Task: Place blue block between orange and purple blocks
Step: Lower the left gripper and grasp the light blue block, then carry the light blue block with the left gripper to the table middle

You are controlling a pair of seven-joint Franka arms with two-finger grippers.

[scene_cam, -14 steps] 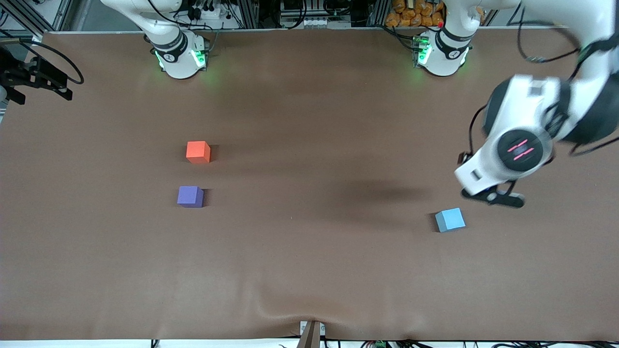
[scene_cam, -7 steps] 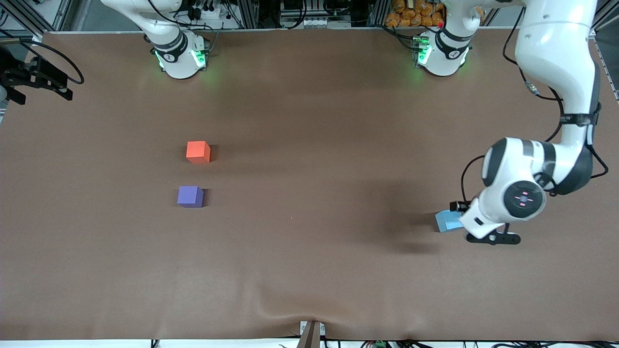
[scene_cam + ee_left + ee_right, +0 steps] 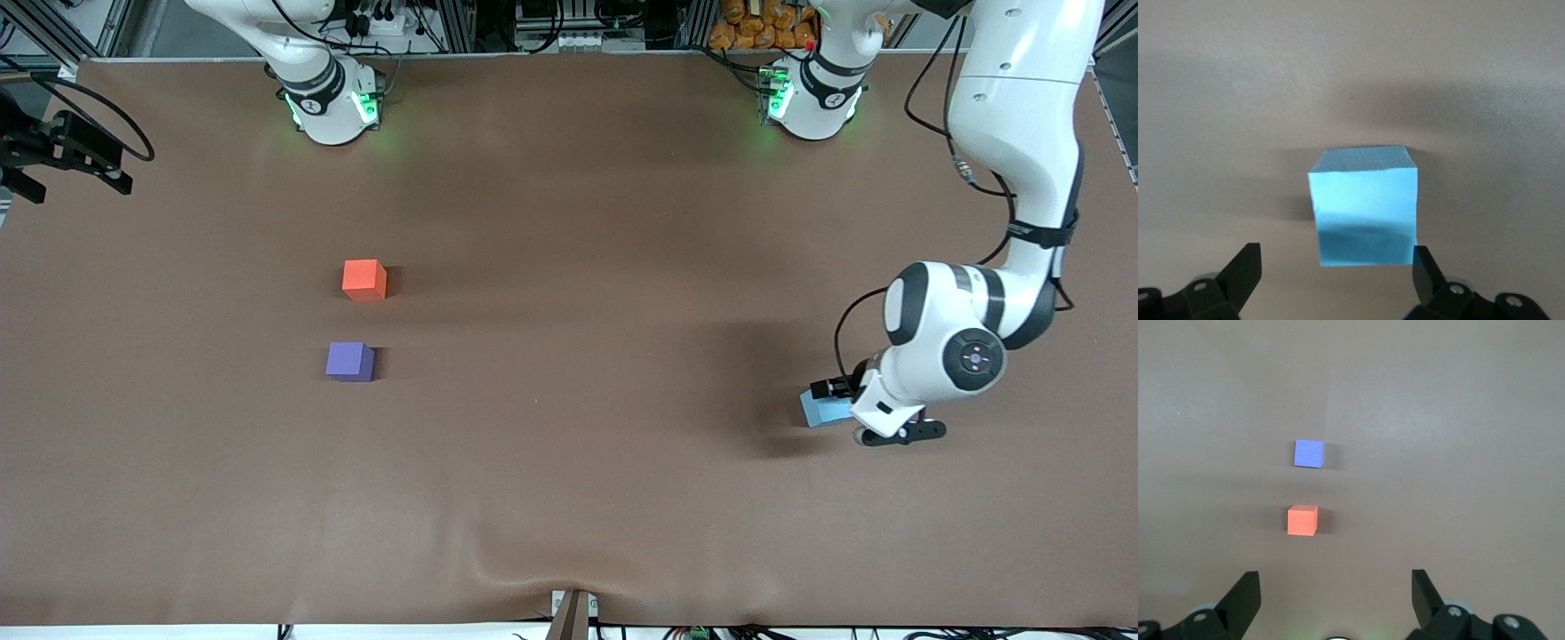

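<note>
The blue block [image 3: 818, 411] lies on the brown table toward the left arm's end. My left gripper [image 3: 851, 412] is low over it, its hand covering part of the block. In the left wrist view the blue block [image 3: 1365, 207] sits just ahead of my open gripper [image 3: 1336, 257], its near edge level with the fingertips [image 3: 1421, 267], untouched. The orange block [image 3: 364, 279] and the purple block [image 3: 349, 362] stand apart toward the right arm's end, purple nearer the camera. My right gripper [image 3: 1336, 580] is open and empty, high above them; orange [image 3: 1302, 520] and purple [image 3: 1309, 453] show in its view.
The black thing with a cable [image 3: 62, 151] is my right gripper, held high above the table at the right arm's end. The cloth has a fold [image 3: 533, 569] near the front edge. The two arm bases [image 3: 329, 102] [image 3: 813, 98] stand along the back.
The left arm swung down and toward the front camera, coming low over the blue block. The blocks have not moved. The right arm waits.
</note>
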